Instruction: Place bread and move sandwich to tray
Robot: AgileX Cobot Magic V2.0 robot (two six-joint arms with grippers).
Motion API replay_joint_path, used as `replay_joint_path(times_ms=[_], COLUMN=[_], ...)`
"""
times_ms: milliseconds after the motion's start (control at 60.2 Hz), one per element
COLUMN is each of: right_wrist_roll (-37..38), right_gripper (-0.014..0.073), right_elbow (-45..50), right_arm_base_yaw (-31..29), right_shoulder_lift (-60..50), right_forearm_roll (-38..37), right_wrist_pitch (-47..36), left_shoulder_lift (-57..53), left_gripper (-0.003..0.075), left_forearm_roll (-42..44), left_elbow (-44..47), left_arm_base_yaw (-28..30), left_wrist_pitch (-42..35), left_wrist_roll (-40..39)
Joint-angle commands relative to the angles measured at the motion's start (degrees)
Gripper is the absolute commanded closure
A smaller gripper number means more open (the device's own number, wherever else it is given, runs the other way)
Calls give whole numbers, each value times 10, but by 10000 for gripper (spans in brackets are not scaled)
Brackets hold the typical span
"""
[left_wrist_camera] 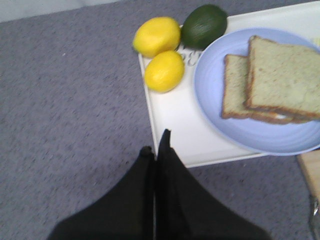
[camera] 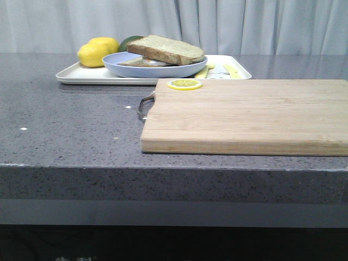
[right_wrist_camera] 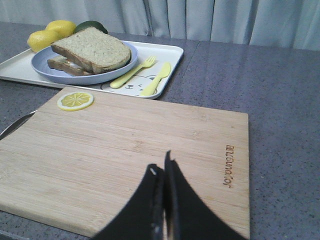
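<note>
sandwich (left_wrist_camera: 272, 85) on tray (left_wrist_camera: 175, 117), beyond left tool (left_wrist_camera: 156, 142)

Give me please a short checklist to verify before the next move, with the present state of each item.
1. Top bread slice lies on the sandwich: ok.
2. Pale blue plate with the sandwich sits inside the white tray: ok.
3. Left end effector shut and holding nothing: ok.
4. Right end effector shut and holding nothing, over the cutting board: ok.
5. Fried egg between the slices: cannot tell, it is hidden.
6. Lemon slice remains on the cutting board: ok.
</note>
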Motion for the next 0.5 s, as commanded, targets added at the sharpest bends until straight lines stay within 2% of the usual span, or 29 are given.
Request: replay_joint_path(times_ms=[0, 183, 482], right_wrist_roll=[-4, -4, -4], right_gripper=[673, 673, 673], right_elbow=[-14, -14, -14], right_arm_base_yaw=[0, 0, 0], right_shoulder_lift=[4, 4, 4], right_forearm_roll=[7, 7, 7], right_wrist_pitch=[-40, -40, -39], left_shoulder_lift=[-77, -173, -342], left_gripper=[739, 739, 739], left_forearm_roll=[7, 7, -6], left_elbow=[54, 191, 437], left_arm_base_yaw=[18, 31, 31], left_wrist_pitch=[-23, -82, -255], left_wrist_roll=[-4, -11, -35])
